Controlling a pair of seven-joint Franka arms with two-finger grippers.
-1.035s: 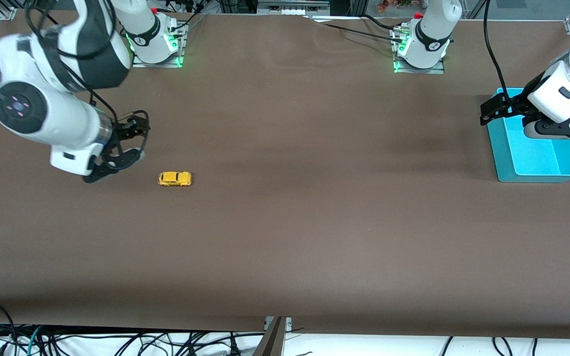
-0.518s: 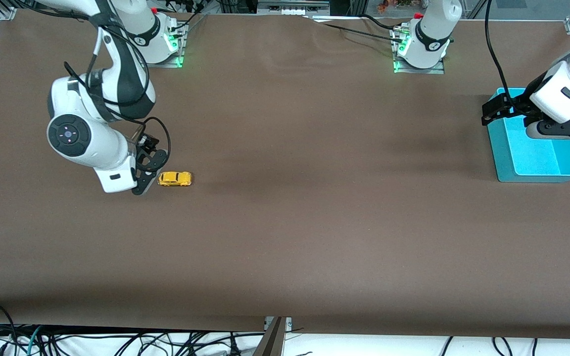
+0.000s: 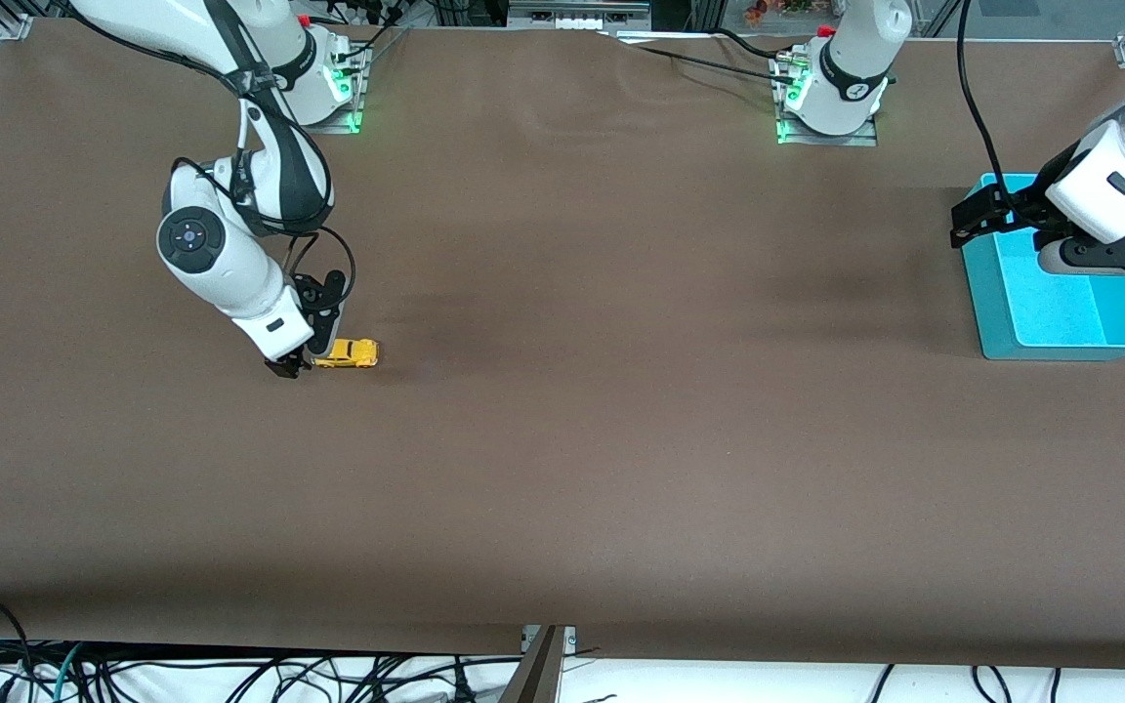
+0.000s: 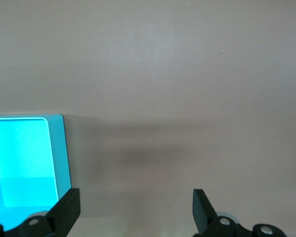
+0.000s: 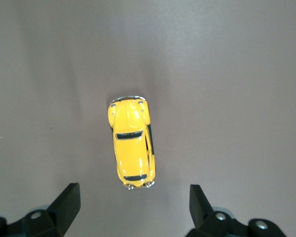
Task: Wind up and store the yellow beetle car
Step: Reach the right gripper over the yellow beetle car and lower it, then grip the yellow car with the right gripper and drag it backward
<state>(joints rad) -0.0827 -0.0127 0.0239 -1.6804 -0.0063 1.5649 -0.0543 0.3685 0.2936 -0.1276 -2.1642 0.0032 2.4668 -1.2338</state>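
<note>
The yellow beetle car [image 3: 348, 352] stands on its wheels on the brown table toward the right arm's end. In the right wrist view the car [image 5: 132, 142] lies just ahead of the gap between the fingers, untouched. My right gripper [image 3: 307, 353] is open and still well above the table, higher than the car. My left gripper [image 3: 980, 217] is open and empty, waiting over the edge of the teal bin [image 3: 1061, 312]. The bin's corner [image 4: 59, 153] shows in the left wrist view.
The teal bin stands at the left arm's end of the table. The brown table cover [image 3: 621, 439] spreads wide between car and bin. Cables hang below the table's near edge [image 3: 543, 635].
My right arm has turned and lowered almost straight down, so its open gripper is now nearer the car but still above it. The car and the left arm have stayed put.
</note>
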